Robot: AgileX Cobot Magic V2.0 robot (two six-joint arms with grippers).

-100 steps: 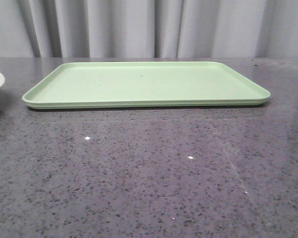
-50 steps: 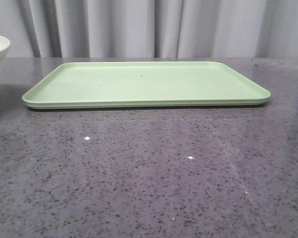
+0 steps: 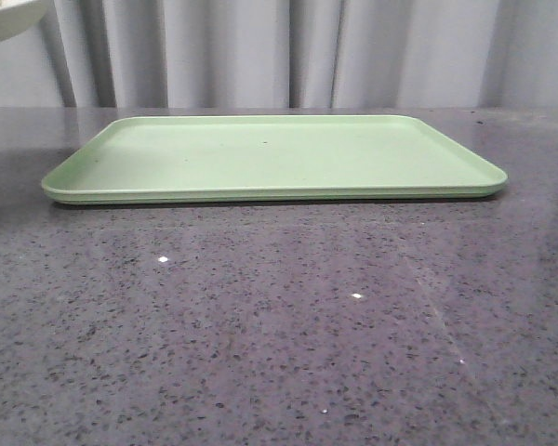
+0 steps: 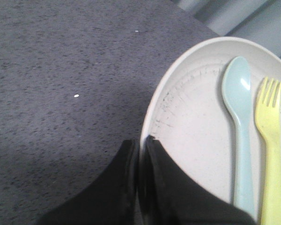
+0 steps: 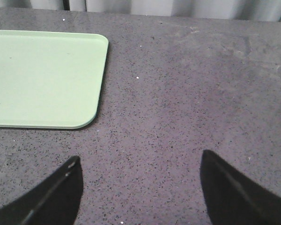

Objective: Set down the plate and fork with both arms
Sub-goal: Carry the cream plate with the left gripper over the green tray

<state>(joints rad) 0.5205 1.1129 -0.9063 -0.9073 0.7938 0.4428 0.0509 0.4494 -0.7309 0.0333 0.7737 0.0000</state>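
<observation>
Left wrist view: the plate [image 4: 196, 117] is pinched at its rim by the left gripper [image 4: 141, 145], one finger on each side. The fork [image 4: 270, 140] and a pale blue spoon [image 4: 240, 117] are carried side by side in the plate. The right gripper [image 5: 139, 180] is held spread wide over the dark table [image 5: 187, 93] (nothing between its fingers), near a corner of the green tray [image 5: 42, 75]. The plate's edge [image 3: 9, 19] is seen raised, at the front view's upper left corner.
</observation>
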